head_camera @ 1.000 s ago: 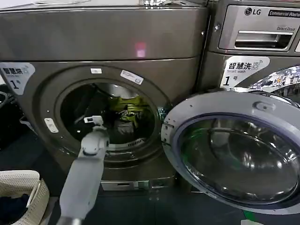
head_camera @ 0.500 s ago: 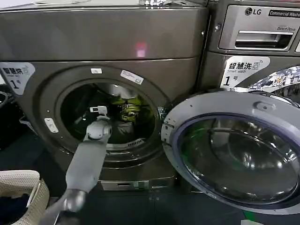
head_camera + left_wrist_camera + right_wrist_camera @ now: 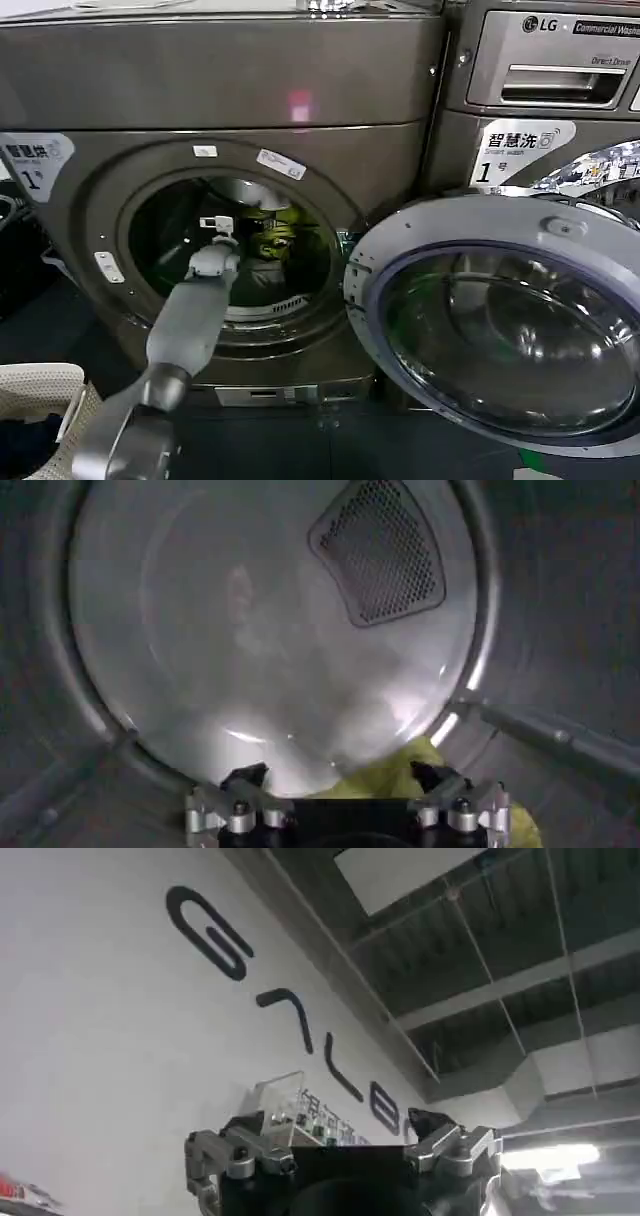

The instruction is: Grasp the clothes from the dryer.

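Observation:
The dryer (image 3: pixel 230 90) is a dark bronze-grey front loader, and its round porthole stands open. Inside the drum lies lime yellow-green clothes (image 3: pixel 272 232) with dark print, and a greyish piece (image 3: pixel 262 278) sits just below. My left arm reaches through the porthole. The left gripper (image 3: pixel 215 225) is inside the drum, just left of the lime cloth. In the left wrist view the left gripper (image 3: pixel 338 776) is open, and the lime cloth (image 3: pixel 400 775) bunches on the drum floor by one finger, not clamped. My right gripper (image 3: pixel 340 1123) is open and empty, pointing up at a wall and ceiling.
The grey-rimmed glass door (image 3: pixel 500 320) hangs open to the right of the porthole. A second machine with an LG logo (image 3: pixel 550 70) stands at the right. A white woven basket (image 3: pixel 45 400) holding dark garments sits on the floor at lower left.
My left arm has pushed deeper into the drum. Its gripper has moved up and to the right, closer to the lime cloth. The door and clothes have not moved.

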